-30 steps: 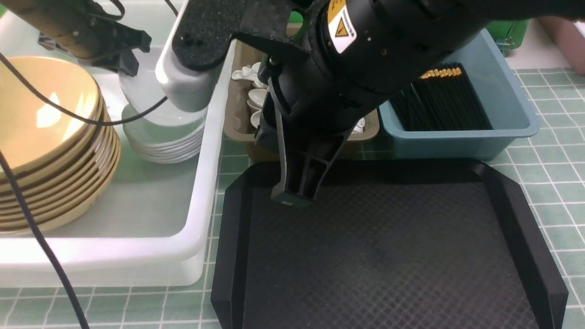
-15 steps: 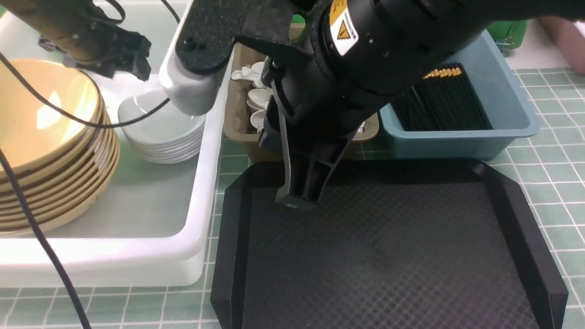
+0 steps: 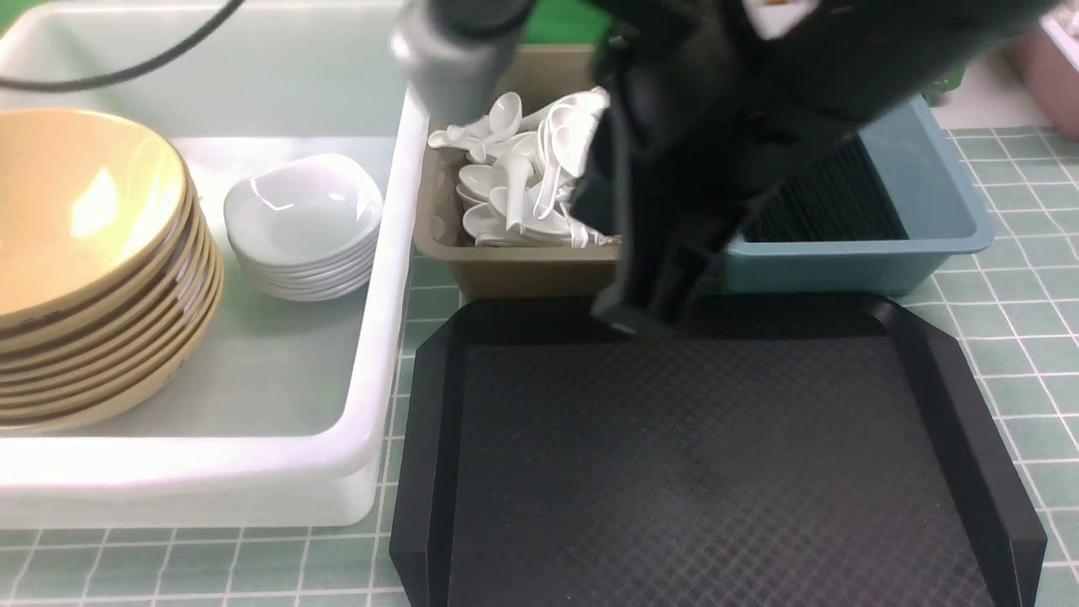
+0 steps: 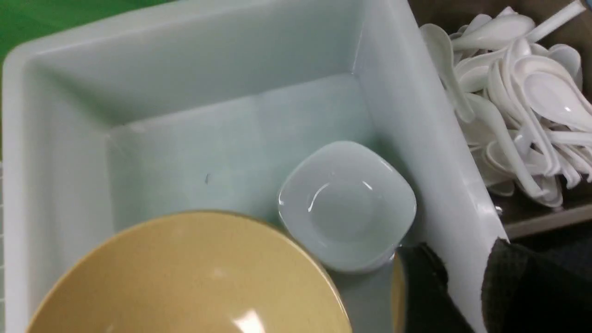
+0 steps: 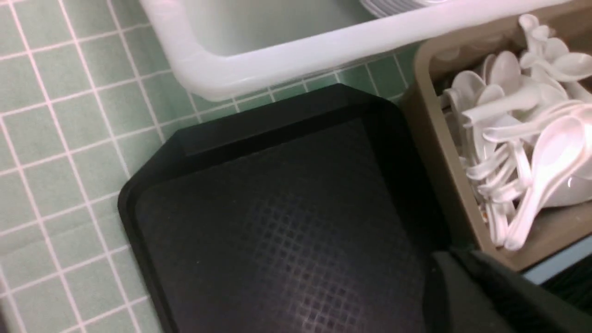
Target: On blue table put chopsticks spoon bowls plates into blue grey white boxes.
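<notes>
A stack of white bowls (image 3: 302,211) and a stack of yellow plates (image 3: 84,253) sit in the white box (image 3: 371,421). White spoons (image 3: 523,185) fill the grey box (image 3: 523,274). Black chopsticks (image 3: 826,202) lie in the blue box (image 3: 927,185), partly hidden by my blurred right arm. My left gripper (image 4: 462,259) hangs high above the white box wall (image 4: 407,92), beside the bowls (image 4: 347,203), open with nothing between its fingers. It is out of the front view. My right gripper (image 3: 636,319) is shut and empty over the tray's far edge.
A black tray (image 3: 716,472) with raised rims lies in front of the grey and blue boxes on the green tiled table (image 3: 1028,337). The right wrist view shows the tray's corner (image 5: 277,222), next to the grey box (image 5: 434,138) and its spoons (image 5: 522,138).
My left gripper let a white bowl go onto the bowl stack, then rose out of the front view. My right arm swung to the right and back, uncovering the spoons.
</notes>
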Controlling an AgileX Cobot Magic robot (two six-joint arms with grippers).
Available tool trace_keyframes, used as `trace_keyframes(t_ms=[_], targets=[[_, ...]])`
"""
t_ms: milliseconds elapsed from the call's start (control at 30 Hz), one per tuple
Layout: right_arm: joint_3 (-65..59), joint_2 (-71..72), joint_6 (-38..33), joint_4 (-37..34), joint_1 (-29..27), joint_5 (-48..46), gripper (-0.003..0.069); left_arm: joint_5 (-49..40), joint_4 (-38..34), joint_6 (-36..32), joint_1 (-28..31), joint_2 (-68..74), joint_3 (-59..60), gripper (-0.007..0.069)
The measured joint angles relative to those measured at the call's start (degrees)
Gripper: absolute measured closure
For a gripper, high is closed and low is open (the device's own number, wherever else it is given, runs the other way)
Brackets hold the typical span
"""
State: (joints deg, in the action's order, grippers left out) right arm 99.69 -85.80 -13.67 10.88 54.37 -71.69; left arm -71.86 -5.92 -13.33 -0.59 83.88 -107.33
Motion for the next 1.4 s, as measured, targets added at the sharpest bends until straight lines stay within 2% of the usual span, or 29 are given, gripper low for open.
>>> trace_keyframes(t_ms=[100,167,200,300,400,433,500,533,600,733,900,1000,1167,1400], targets=[[-5.4,4.0,1.5,0.0,0.0,0.1,0.0604,-0.2,1.3,0.1,-0.1,-8.4,10.0,0.0592],[-8.2,6.0,1.7,-0.1,0.0,0.6,0.0603,-0.1,2.0,0.1,-0.1,-12.3,13.9,0.0610],[-12.0,8.7,1.9,-0.1,0.0,2.4,0.0602,2.0,2.9,0.6,-0.1,-18.8,21.4,0.0623],[-16.8,12.6,2.7,-0.1,0.0,5.7,0.0600,7.1,3.4,1.5,-0.1,-26.6,29.7,0.0623],[-25.8,19.8,3.4,-0.1,0.0,12.9,0.0597,14.5,4.0,3.3,-0.1,-40.9,44.7,0.0623],[-26.3,20.7,3.4,-0.1,0.0,13.9,0.0597,14.7,4.0,3.4,-0.1,-41.7,44.7,0.0623],[-32.2,26.7,3.4,-0.1,0.0,21.0,0.0596,16.6,4.4,3.9,-0.1,-51.8,55.1,0.0623],[-33.8,27.8,3.4,-0.1,0.0,21.7,0.0595,16.7,4.5,3.9,-0.1,-52.4,55.8,0.0623],[-39.6,34.9,3.4,-0.2,0.0,30.2,0.0594,17.0,4.7,3.9,-0.1,-60.3,63.5,0.0623],[-49.7,47.5,3.4,-1.0,0.0,42.9,0.0592,17.7,4.9,3.8,-0.1,-72.6,71.7,0.0623],[-57.7,58.5,3.4,-1.0,0.0,51.6,0.0589,19.3,4.9,3.8,-0.1,-80.5,75.8,0.0623],[-59.6,60.2,3.5,-1.0,0.0,52.7,0.0587,19.4,4.9,3.8,-0.1,-81.6,76.3,0.0623],[-60.0,60.3,3.6,-1.0,0.0,52.0,0.0580,19.4,4.8,3.8,-0.1,-81.8,76.3,0.0623],[-60.0,60.3,3.6,-1.0,0.0,46.0,0.0572,19.4,4.8,3.8,-0.1,-81.8,76.3,0.0623]])
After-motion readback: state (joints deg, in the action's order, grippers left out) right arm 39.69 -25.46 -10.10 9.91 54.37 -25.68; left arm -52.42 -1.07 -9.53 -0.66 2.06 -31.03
